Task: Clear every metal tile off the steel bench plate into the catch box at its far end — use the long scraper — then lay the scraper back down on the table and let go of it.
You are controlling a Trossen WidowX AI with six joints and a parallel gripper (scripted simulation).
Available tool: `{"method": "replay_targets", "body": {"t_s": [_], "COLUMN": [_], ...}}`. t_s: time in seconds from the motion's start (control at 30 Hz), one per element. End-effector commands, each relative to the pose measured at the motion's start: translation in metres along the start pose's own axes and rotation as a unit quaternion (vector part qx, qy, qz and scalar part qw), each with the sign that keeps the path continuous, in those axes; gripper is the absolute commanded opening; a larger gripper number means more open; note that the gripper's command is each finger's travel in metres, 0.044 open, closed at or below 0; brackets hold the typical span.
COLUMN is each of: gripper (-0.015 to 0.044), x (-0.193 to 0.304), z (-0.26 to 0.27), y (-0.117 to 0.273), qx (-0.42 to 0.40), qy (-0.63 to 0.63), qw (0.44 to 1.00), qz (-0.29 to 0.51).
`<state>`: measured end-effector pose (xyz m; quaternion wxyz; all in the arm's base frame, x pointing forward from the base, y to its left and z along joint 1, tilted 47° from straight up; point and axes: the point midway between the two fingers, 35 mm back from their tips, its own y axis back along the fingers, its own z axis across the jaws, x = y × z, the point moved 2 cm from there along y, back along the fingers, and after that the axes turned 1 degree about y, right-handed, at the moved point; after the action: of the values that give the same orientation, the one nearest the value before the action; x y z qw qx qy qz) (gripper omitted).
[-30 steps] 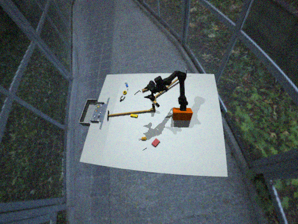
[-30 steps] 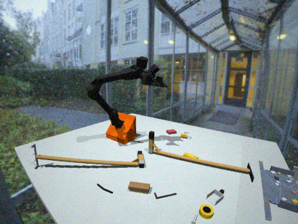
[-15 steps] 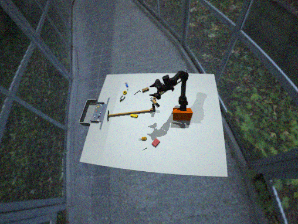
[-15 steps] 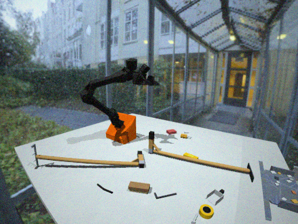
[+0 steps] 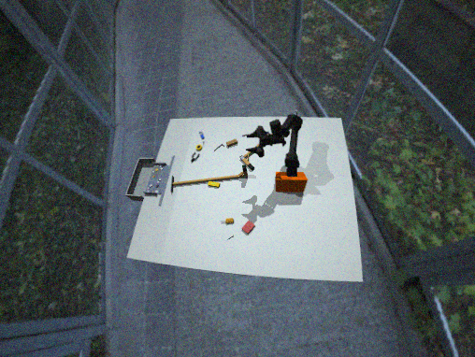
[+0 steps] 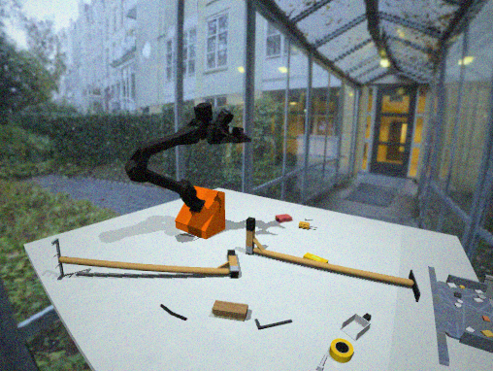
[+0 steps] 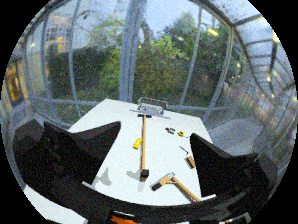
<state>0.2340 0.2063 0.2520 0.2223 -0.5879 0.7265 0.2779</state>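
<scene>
The steel bench plate (image 5: 151, 189) (image 6: 456, 316) bears several small white, orange and dark tiles, spread over it. The catch box (image 5: 134, 177) (image 7: 152, 100) adjoins its far end; no tile can be made out inside. One wooden-handled scraper (image 5: 210, 178) (image 6: 340, 269) (image 7: 144, 145) lies with its dark blade just short of the plate and its black-topped grip toward the arm. A second wooden-handled tool (image 6: 146, 266) (image 7: 185, 190) lies beside the arm, partly hidden in the top view. My gripper (image 5: 249, 143) (image 6: 244, 136) (image 7: 157, 131) is open and empty, high above the table, touching neither tool.
A yellow block (image 5: 213, 184) (image 6: 315, 258) (image 7: 137, 143) lies close beside the first handle. A wooden block (image 5: 232, 143) (image 6: 230, 310), a hex key (image 6: 274, 323) and a yellow tape roll (image 5: 198, 147) (image 6: 342, 350) lie to one side; a red block (image 5: 248, 227) (image 6: 283, 218) lies on the other.
</scene>
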Motion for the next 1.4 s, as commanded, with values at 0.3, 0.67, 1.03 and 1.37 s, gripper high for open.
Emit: {"method": "replay_targets", "body": {"t_s": [0.3,0.67,1.03,1.37], "gripper": [0.0440,0.0440,0.0440,0.0440], "x": [0.0127,0.0127,0.0127,0.0085], "z": [-0.0041,-0.0041,-0.0041,-0.0024], "y": [0.0168,0.0168,0.0168,0.0085], "qx": [-0.001,-0.001,-0.001,-0.001], "qy": [-0.008,-0.008,-0.008,-0.010], "qw": [1.000,1.000,1.000,1.000], "qz": [-0.020,-0.020,-0.020,-0.011]}}
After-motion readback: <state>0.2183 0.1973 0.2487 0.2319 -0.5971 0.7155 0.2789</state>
